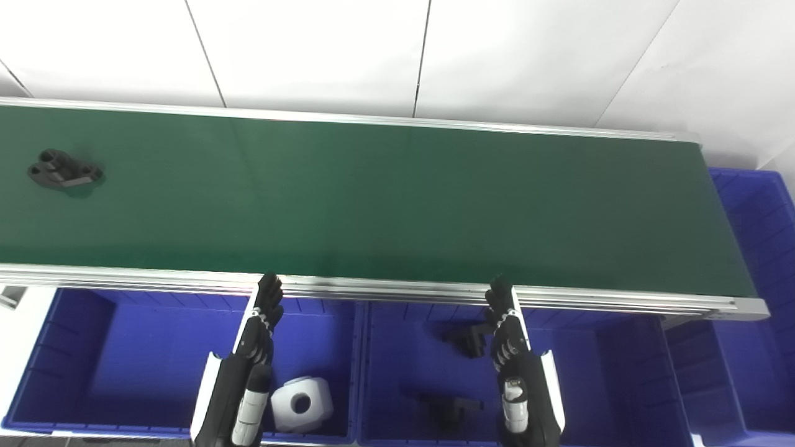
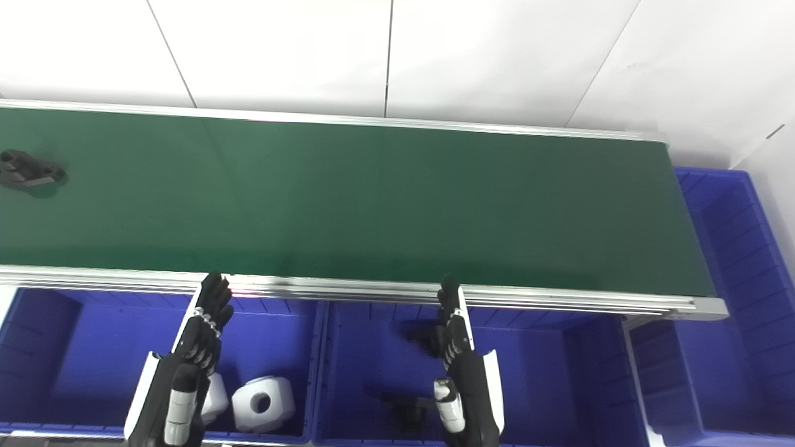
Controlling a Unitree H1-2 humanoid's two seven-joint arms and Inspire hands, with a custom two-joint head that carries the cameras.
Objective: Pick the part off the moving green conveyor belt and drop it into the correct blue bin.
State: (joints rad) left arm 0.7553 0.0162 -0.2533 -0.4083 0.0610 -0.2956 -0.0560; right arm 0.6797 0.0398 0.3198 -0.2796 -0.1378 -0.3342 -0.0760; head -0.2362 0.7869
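Left hand (image 1: 258,338) is hovering over the near bins w/ fingers stretched out flat toward the belt rail, holding nothing, touching nothing as far as can be seen; right hand (image 1: 512,347) is doing the same further right, fingers extended and apart, empty. Going left to right: the black part (image 1: 64,170) is sitting at the far-left end of the green conveyor belt (image 1: 397,198), well apart from both hands. Near side, the left blue bin (image 1: 112,360) is holding white blocks (image 2: 262,403), and the middle blue bin (image 1: 397,372) is holding black parts (image 1: 464,340) that look like the one on the belt, so that bin is prob. the right target. Another blue bin (image 1: 758,236) is sitting at the belt's right end. Step in hand, by my read: waiting for the part to ride in. To do it well, the nearer hand, likely the left, should be timing its reach, coming down from above slightly ahead of the part, thumb and fingers spread wide enough to straddle its irregular body, then closing firmly before lifting, since a late grab risks knocking it along the belt.
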